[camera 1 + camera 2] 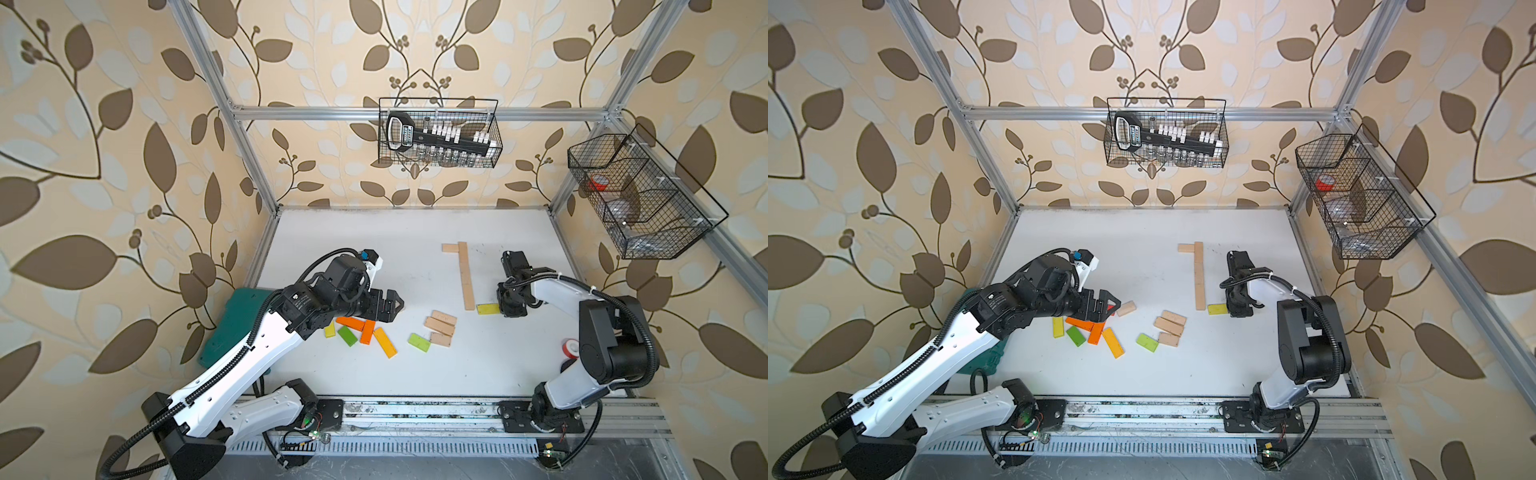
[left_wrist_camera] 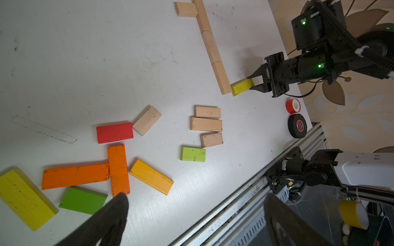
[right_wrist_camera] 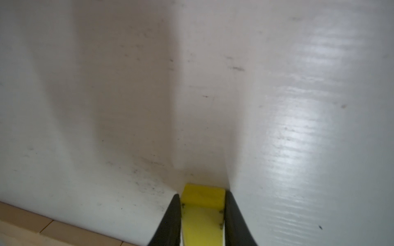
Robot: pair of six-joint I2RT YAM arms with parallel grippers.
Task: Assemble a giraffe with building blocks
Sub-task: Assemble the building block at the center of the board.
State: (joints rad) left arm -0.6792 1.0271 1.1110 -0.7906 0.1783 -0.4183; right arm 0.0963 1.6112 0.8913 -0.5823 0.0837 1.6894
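Now, white bench (image 1: 415,374) carries all blocks. Left arm (image 1: 249,357) stretched low toward bench middle. Left tool (image 2: 196,197) spread wide, holds nothing, hovers above loose coloured blocks (image 1: 365,330). Right arm (image 1: 602,332) folded at elbow. Right tool (image 2: 252,82) narrow, clamped on short yellow block (image 2: 242,87). Yellow block lies flat on bench, just beside near end of pale plank row (image 1: 465,276).

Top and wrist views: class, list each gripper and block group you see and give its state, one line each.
left gripper, open, empty
right gripper, shut on the small yellow block
small yellow block, gripped, one end against the pale row
pale row, flat, end to end, short block beside its far end
three pale blocks, loose, flat, side by side
coloured blocks, loose, flat, scattered
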